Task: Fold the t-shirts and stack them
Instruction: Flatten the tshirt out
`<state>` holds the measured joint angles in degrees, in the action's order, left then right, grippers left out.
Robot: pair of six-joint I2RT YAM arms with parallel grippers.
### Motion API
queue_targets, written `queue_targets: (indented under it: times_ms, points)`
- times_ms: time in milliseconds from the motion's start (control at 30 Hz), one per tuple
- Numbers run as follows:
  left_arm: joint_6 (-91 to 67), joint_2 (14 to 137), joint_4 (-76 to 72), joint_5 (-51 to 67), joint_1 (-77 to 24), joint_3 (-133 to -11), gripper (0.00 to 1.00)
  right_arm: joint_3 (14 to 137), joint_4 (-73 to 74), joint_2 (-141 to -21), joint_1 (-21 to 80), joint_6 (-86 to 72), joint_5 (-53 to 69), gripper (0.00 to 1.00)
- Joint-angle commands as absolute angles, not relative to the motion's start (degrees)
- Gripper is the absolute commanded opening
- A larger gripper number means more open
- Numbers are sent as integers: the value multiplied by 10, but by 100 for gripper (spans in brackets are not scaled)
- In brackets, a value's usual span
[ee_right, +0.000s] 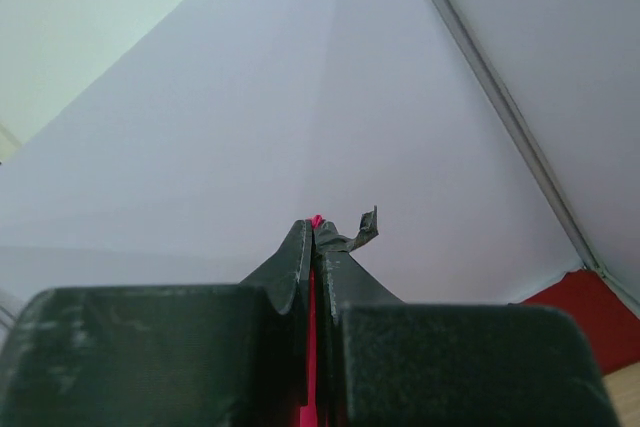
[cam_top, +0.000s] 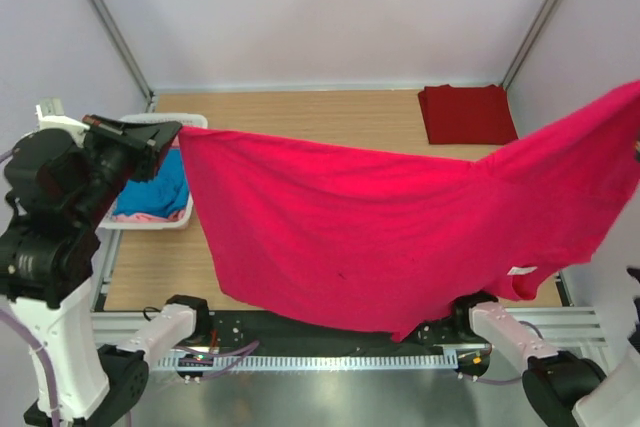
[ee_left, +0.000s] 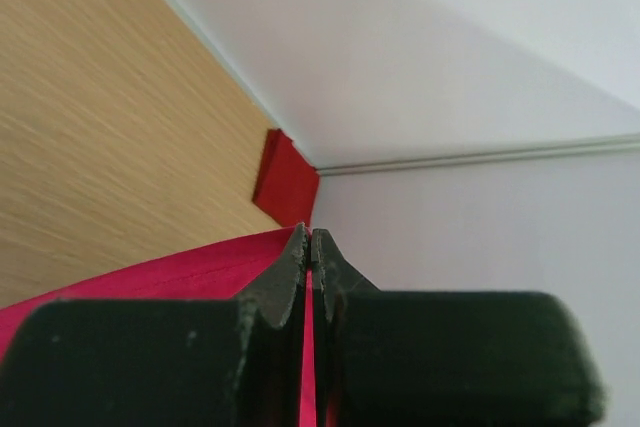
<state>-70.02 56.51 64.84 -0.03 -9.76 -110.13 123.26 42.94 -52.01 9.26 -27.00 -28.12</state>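
No writing, brand, number or sign could be read in any view. A small white tag showed on the shirt near its lower right edge, but it was too small to tell whether anything was printed on it. Neither wrist view showed any lettering.
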Motion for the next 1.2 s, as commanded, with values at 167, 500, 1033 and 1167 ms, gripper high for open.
queue_targets:
  times_ms: [167,500,1033,1167]
  points:
    - [-626,645,463,-116,-96,-937,0,1082,233,-696,92,-188,-135,1]
    - [-583,856,317,-124,-43,-903,0,940,15,-885,90,-207,-63,1]
    - [-513,1143,269,-24,32,-1093,0,1107,-21,-1158,67,-214,33,1]
    - [-506,1133,269,-8,35,-1091,0,1146,46,-1174,45,-232,50,1]
